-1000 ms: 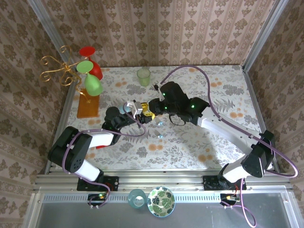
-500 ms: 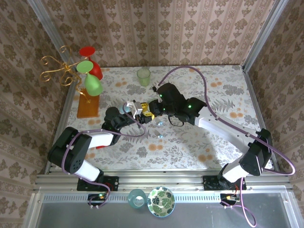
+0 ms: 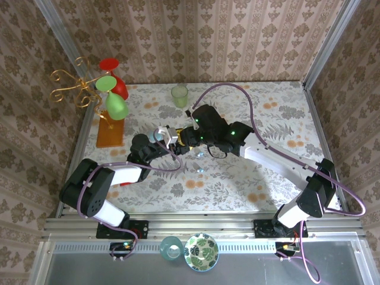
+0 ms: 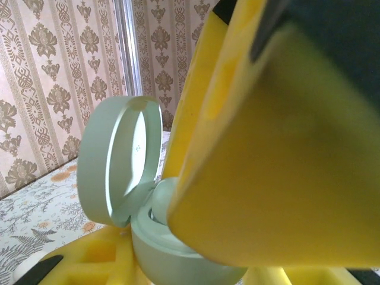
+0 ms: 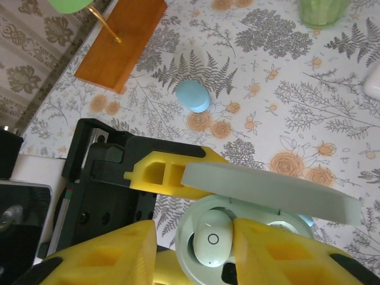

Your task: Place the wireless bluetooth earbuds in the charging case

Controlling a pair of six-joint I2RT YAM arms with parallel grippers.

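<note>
Left gripper (image 3: 168,135) is clamped on the pale green case (image 4: 178,255), lid flipped up. Right gripper (image 5: 199,240) has its fingers slightly apart, and one earbud (image 5: 211,237) sits in the case between them, not pinched.

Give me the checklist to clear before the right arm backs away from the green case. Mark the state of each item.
1. Lid of the charging case open: ok, it stands hinged up.
2. Left gripper clamped on the case: ok.
3. Earbud in a well of the case: ok, it lies in the well. Whether it is fully seated, cannot tell.
4. Right gripper clear of the earbud: cannot tell. The jaws stand apart, but one finger sits right beside it.
5. Second well free or filled: cannot tell, a yellow finger covers it.
</note>
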